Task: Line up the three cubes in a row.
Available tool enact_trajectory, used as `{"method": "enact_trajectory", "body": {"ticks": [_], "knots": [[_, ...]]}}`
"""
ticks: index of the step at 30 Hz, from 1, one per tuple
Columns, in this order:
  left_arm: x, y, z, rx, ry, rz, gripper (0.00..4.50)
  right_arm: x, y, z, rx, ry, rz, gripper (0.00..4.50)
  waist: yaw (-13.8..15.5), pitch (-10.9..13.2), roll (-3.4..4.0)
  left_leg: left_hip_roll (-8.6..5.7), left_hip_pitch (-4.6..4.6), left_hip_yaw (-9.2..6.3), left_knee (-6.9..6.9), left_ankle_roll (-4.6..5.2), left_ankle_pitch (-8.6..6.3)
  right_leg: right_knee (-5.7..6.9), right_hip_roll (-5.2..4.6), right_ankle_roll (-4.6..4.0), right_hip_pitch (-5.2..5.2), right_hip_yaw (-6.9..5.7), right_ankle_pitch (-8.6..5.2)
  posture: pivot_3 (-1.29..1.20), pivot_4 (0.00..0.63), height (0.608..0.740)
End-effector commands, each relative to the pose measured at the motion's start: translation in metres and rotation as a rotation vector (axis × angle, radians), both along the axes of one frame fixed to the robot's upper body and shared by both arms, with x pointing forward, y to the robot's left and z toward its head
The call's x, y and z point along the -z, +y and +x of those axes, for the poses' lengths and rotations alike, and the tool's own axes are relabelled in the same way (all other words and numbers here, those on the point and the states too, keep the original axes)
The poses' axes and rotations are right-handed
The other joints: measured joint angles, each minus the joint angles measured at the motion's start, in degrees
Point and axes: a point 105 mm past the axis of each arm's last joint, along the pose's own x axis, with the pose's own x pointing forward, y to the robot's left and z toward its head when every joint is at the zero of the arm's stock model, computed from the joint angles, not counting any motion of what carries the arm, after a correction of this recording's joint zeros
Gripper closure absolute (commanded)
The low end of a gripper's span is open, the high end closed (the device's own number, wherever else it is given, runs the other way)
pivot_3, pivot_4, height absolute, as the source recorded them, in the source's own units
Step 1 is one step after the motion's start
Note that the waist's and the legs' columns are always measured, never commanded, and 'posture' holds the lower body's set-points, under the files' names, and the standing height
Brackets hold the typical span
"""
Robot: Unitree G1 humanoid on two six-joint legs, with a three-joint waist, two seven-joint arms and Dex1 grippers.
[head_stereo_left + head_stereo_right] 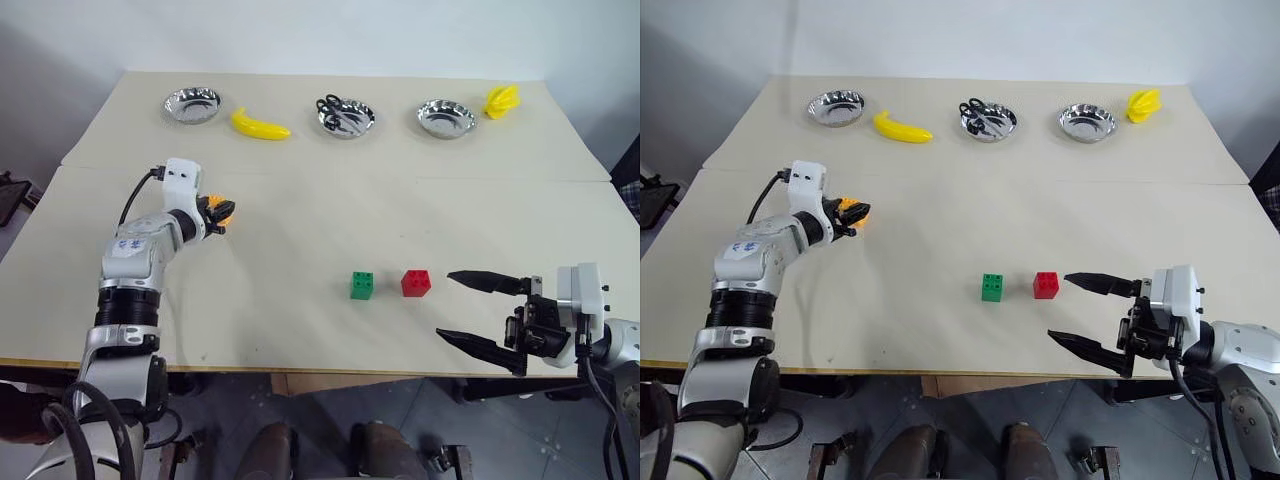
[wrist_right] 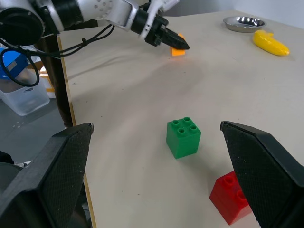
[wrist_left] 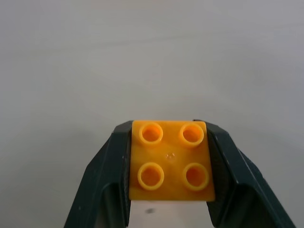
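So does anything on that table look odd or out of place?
Only the scissors lying in the middle steel bowl, an odd spot. The orange cube sits far from the green cube and red cube, clamped in the left gripper.

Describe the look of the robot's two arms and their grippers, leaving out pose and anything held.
Both arms have silver-grey shells with black ribbed joint rings. Each wrist carries a white boxy housing, and a black cable loops into it. The left gripper and right gripper each have two long black tapering fingers with a finely textured inner face. The left forearm bears small blue lettering.
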Motion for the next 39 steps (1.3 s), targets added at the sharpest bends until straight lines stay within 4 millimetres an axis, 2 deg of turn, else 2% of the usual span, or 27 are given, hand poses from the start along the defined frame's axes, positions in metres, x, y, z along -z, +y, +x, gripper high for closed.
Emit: {"method": "enact_trajectory", "body": {"ticks": [1, 3, 5, 8, 10, 14, 19, 26, 31, 39], "knots": [[-0.023, -0.034, -0.034, 0.412, -0.147, 0.081, 2.97, -0.010, -0.012, -0.003, 0.038, -0.049, -0.038, 0.00, 0.0, 0.0, 0.01, 0.00, 0.00, 0.01, -0.01, 0.00, 0.00, -0.06, 0.00, 0.00, 0.00, 0.00, 0.00, 0.00, 0.150, 0.740], [-0.015, -0.056, -0.069, 0.733, -0.145, 0.153, 2.97, -0.010, -0.024, -0.005, 0.075, -0.043, -0.064, 0.00, 0.0, 0.0, 0.02, 0.00, -0.01, 0.01, -0.03, 0.00, 0.00, -0.10, -0.01, 0.00, 0.02, 0.01, 0.00, 0.00, 0.150, 0.740], [-0.007, -0.071, -0.089, 0.936, -0.118, 0.194, 2.97, -0.009, -0.033, -0.008, 0.108, -0.032, -0.081, 0.00, 0.2, 0.0, 0.02, -0.01, 0.00, -0.01, -0.04, 0.00, 0.00, -0.14, -0.03, 0.00, 0.06, 0.00, 0.00, 0.00, 0.150, 0.740], [0.011, -0.094, -0.107, 1.158, -0.124, 0.295, 2.97, -0.007, -0.039, -0.014, 0.141, -0.018, -0.087, 0.00, 0.4, 0.0, 0.02, -0.02, 0.00, -0.04, 0.03, 0.02, 0.00, -0.33, -0.04, -0.01, 0.18, -0.02, 0.00, 0.00, 0.150, 0.740], [0.022, -0.110, -0.106, 1.220, -0.122, 0.339, 2.97, -0.005, -0.038, -0.018, 0.148, -0.011, -0.084, 0.00, 0.2, 0.0, 0.02, -0.02, 0.05, -0.01, 0.03, 0.03, 0.01, -0.32, -0.02, 0.00, 0.23, 0.03, 0.00, 0.00, 0.150, 0.740], [0.035, -0.132, -0.093, 1.252, -0.119, 0.426, 2.97, -0.005, -0.036, -0.025, 0.156, -0.003, -0.077, 0.00, 0.1, 0.0, 0.02, -0.01, 0.05, 0.03, 0.03, 0.06, 0.02, -0.19, 0.03, 0.00, 0.20, 0.06, 0.00, 0.00, 0.150, 0.740], [0.038, -0.141, -0.073, 1.197, -0.127, 0.474, 2.97, -0.006, -0.041, -0.034, 0.185, 0.008, -0.084, 0.00, -0.1, 0.0, 0.01, 0.01, 0.05, 0.13, 0.02, 0.08, 0.03, 0.01, 0.08, 0.01, 0.10, 0.14, 0.00, 0.00, 0.150, 0.740], [0.044, -0.126, -0.072, 1.193, -0.061, 0.488, 2.97, -0.007, -0.044, -0.036, 0.200, 0.011, -0.090, 0.00, 0.0, 0.0, 0.02, 0.01, 0.04, 0.11, 0.02, 0.09, 0.03, 0.02, 0.05, 0.01, 0.08, 0.16, 0.00, 0.00, 0.150, 0.740], [0.051, -0.115, -0.065, 1.107, -0.020, 0.500, 2.97, -0.007, -0.042, -0.031, 0.198, 0.003, -0.085, 0.00, -0.1, 0.0, 0.02, 0.02, 0.06, 0.10, 0.02, 0.08, 0.03, -0.01, 0.05, 0.01, 0.07, 0.16, 0.00, 0.00, 0.150, 0.740], [0.054, -0.115, -0.075, 1.140, 0.021, 0.477, 2.97, -0.006, -0.038, -0.029, 0.181, 0.002, -0.078, 0.00, -0.2, 0.0, 0.04, 0.03, 0.10, 0.12, 0.04, 0.06, 0.05, -0.03, 0.06, 0.01, 0.08, 0.22, 0.00, 0.00, 0.150, 0.740]]}}
